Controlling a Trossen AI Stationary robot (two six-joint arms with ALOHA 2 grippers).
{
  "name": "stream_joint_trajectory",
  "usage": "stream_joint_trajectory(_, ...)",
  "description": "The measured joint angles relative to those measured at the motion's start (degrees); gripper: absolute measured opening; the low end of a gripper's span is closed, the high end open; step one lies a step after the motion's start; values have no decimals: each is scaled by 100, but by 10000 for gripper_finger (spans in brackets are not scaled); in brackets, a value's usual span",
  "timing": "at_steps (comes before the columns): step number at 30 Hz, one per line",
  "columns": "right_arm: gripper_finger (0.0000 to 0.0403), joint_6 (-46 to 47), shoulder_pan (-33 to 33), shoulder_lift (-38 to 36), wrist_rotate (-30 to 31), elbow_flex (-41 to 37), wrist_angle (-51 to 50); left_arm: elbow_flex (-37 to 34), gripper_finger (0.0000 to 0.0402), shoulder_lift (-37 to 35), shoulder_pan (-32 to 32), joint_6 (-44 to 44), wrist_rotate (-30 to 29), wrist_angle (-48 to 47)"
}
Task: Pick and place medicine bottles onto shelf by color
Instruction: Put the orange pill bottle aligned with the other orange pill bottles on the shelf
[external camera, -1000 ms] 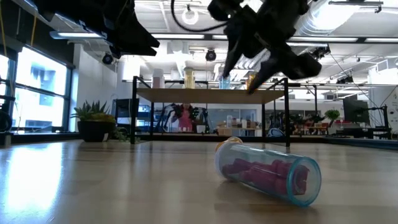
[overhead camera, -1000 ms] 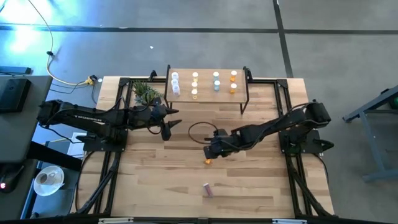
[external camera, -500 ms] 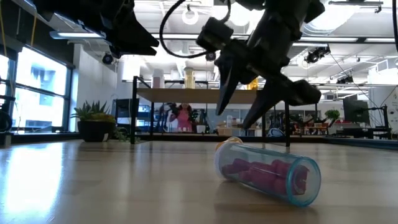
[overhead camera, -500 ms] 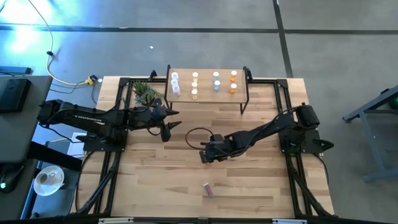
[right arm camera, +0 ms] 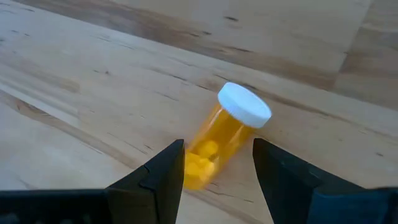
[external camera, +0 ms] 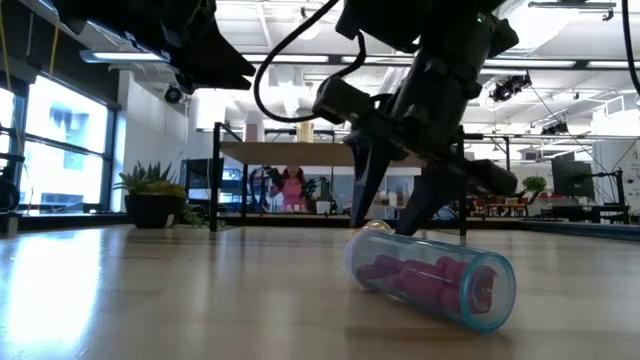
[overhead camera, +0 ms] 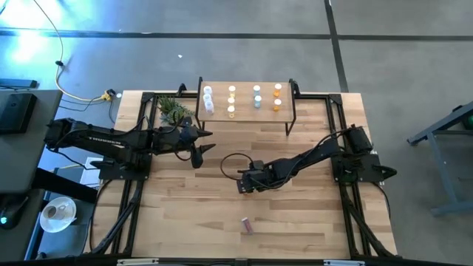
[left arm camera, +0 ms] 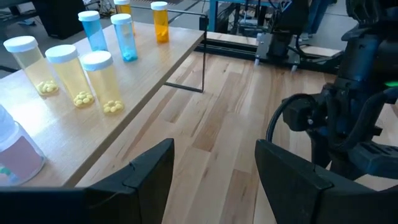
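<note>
An orange medicine bottle [right arm camera: 219,142] with a white cap [right arm camera: 244,104] lies on its side on the table, near the middle. My right gripper [right arm camera: 217,150] points steeply down over it and is open. Its two fingers stand either side of the bottle's bottom end without touching it. In the high view the right gripper [overhead camera: 247,185] hides this bottle. A purple-filled bottle [overhead camera: 247,225] lies on its side nearer the front edge. My left gripper [overhead camera: 199,146] hangs open and holds nothing, in front of the shelf [overhead camera: 288,100]. Bottles stand upright in colour rows on the shelf.
A small potted plant [overhead camera: 174,111] stands left of the shelf. On the shelf top, yellow bottles [left arm camera: 81,78], blue bottles [left arm camera: 121,36] and two orange ones [left arm camera: 160,20] stand close together. The purple-filled bottle [external camera: 432,277] lies just in front of the right gripper [external camera: 393,213].
My right gripper has come down toward the orange bottle and shifted slightly toward the table's left and near edges. Its fingers now straddle the bottle close to the tabletop. Both lying bottles have stayed where they were.
</note>
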Motion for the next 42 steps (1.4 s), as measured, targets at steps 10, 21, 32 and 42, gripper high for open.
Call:
stream_joint_trajectory(10,181,-18,0,26,-194,4,-439,0,213,0,2,0,0,2)
stream_joint_trajectory(21,181,-570,14,15,-436,14,-769,0,213,0,2,0,-1,4)
stream_joint_trajectory(32,113,-802,19,15,-283,10,-904,0,213,0,2,-4,0,4)
stream_joint_trajectory(42,84,-1812,14,-52,155,-14,-764,0,213,0,2,-157,0,-47)
